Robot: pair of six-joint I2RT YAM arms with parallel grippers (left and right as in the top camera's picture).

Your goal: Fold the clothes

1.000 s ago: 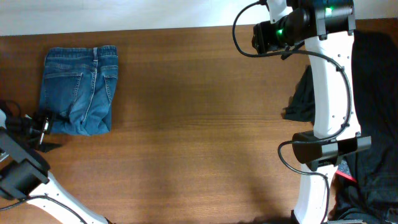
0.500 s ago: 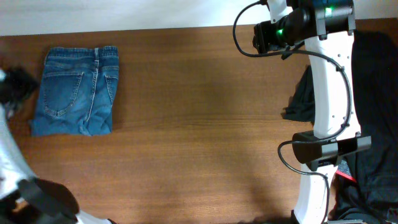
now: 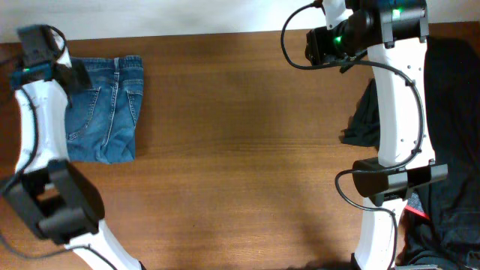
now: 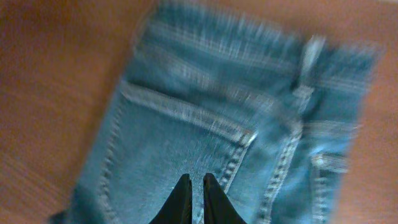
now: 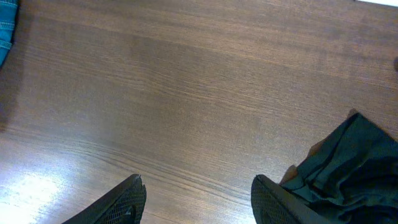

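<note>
The clothes are a pair of blue denim jeans (image 3: 105,112), folded into a compact rectangle at the far left of the wooden table (image 3: 240,150). In the left wrist view the jeans (image 4: 186,137) fill much of the frame, blurred, with a stitched back pocket and a belt loop showing. My left gripper (image 4: 197,180) hovers over that pocket, its fingers drawn almost together with nothing between them. From overhead the left gripper (image 3: 73,75) sits over the jeans' back-left part. My right gripper (image 5: 198,186) stands open above bare wood at the back right, also visible in the overhead view as the right gripper (image 3: 311,45).
A heap of dark garments (image 3: 450,112) lies along the right edge, with a dark cloth (image 3: 364,112) spilling onto the table beside the right arm. That dark cloth (image 5: 348,162) lies close to the right finger. A sliver of jeans (image 5: 5,31) shows at far left.
The left arm swung from the jeans' front-left corner up to the back-left, over the jeans, and its gripper closed. The right arm has not moved.
</note>
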